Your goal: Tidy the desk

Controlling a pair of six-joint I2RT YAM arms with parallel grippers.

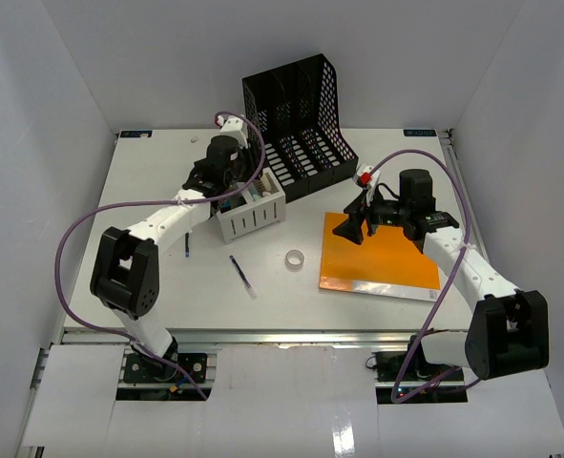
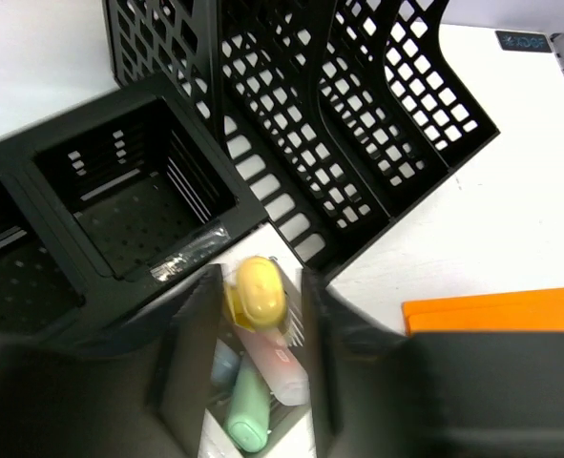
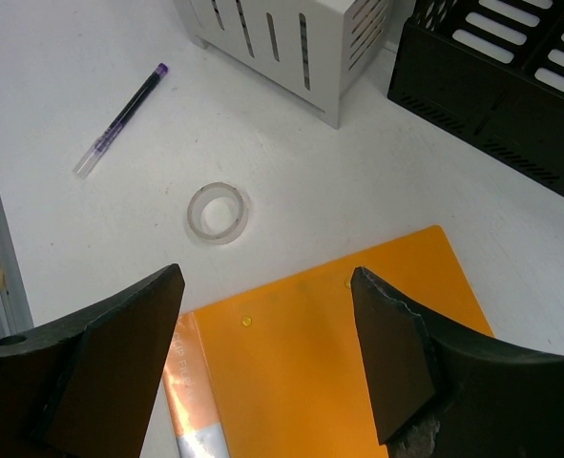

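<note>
Left pincer point(image 2: 258, 279): a yellow item point(image 2: 256, 294) sits between its fingers; grasped or released, cannot tell.
Right pincer point(image 3: 264, 281): released, orange folder point(image 3: 358, 363) directly beneath, tape roll point(image 3: 219, 212) just ahead.

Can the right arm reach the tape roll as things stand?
Probably yes. The right end effector is open above the orange folder's edge; the tape roll lies flat on the desk just past it, nothing between them.
</note>
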